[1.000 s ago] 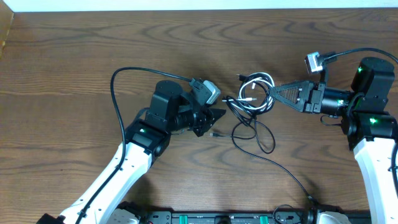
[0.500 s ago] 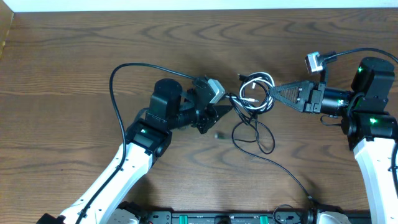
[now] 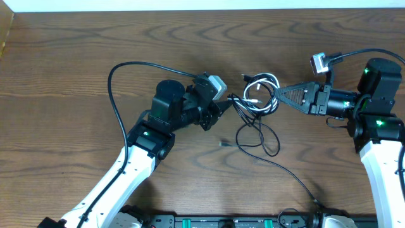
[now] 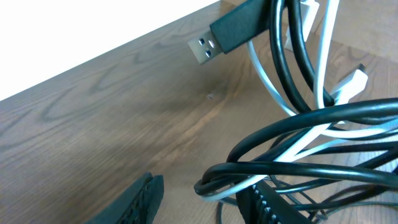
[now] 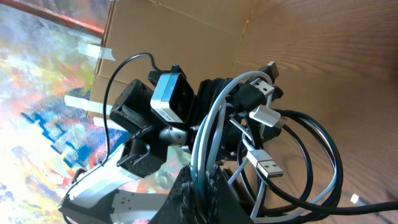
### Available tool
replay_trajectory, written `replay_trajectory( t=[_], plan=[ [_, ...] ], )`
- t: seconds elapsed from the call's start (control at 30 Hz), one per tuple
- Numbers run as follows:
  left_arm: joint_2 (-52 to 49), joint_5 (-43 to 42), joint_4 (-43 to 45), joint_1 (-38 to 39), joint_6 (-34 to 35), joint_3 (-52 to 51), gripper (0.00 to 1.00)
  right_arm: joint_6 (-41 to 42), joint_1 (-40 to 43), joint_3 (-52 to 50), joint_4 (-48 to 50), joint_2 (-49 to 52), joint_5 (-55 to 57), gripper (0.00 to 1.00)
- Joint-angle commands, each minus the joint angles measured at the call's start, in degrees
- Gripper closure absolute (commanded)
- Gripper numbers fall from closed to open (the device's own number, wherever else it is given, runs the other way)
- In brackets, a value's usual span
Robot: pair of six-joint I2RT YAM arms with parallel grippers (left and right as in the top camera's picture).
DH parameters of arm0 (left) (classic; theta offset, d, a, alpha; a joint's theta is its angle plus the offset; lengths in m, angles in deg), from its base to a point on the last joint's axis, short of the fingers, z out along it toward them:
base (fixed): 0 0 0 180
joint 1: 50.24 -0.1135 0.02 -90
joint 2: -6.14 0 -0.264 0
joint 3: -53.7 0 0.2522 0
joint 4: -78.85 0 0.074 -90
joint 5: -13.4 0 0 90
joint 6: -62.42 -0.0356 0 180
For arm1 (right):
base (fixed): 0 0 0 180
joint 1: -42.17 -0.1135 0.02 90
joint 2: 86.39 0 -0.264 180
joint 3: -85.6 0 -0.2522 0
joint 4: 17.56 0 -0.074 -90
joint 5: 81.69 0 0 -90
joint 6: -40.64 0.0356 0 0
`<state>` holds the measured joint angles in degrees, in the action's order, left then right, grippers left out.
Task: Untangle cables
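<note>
The cables form a small tangle of black and white cords at the table's middle, with a loose black loop trailing toward the front. My right gripper is shut on the tangle's right side; in the right wrist view its fingers pinch white and black strands beside silver USB plugs. My left gripper is at the tangle's left edge and stands open. In the left wrist view a bend of black and white cable lies between its jaws, against the right finger.
A small plug tip lies on the wood below the left gripper. The left arm's thick black wire arcs over the table. A cardboard box sits at the far left corner. The table's back edge runs along the top.
My left gripper has moved up to the tangle's left edge, away from the small plug tip on the table. The right gripper has stayed still, shut on the cables.
</note>
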<state>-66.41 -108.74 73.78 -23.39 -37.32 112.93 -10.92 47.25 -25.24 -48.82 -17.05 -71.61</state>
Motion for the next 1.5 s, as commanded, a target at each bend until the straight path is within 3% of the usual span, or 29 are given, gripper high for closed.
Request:
replay_trajectory(
  t=[0.0,0.23,0.47,0.6,0.8,0.9,1.23,1.47],
  plan=[
    [-0.1,1.2,0.4,0.1,-0.7,0.8,0.57,0.7,0.2,0.4,0.2,-0.2,-1.3,0.99],
    [-0.1,-0.2,0.5,1.4,-0.9,0.8,0.56,0.8,0.2,0.4,0.2,-0.2,-1.5,0.99],
    [-0.1,-0.2,1.0,2.8,-6.1,0.8,0.5,1.8,0.2,0.4,0.2,-0.2,-2.0,0.99],
    [-0.1,-0.1,1.1,2.8,-6.1,0.8,0.69,1.8,0.2,0.4,0.2,-0.2,-1.9,0.99],
    [-0.1,-0.2,0.3,2.8,-6.1,0.8,0.78,1.8,0.2,0.4,0.2,-0.2,-1.9,0.99],
    [-0.1,-0.2,-2.1,2.8,-6.1,0.8,0.91,1.8,0.2,0.4,0.2,-0.2,-1.9,0.99],
    [-0.1,-0.2,-5.9,2.8,-5.7,0.8,0.92,1.8,0.2,0.4,0.2,-0.2,-1.4,0.99],
    [0.3,4.4,-8.9,2.2,0.6,0.8,0.92,0.5,0.2,0.4,-0.1,-0.2,2.3,0.99]
  ],
)
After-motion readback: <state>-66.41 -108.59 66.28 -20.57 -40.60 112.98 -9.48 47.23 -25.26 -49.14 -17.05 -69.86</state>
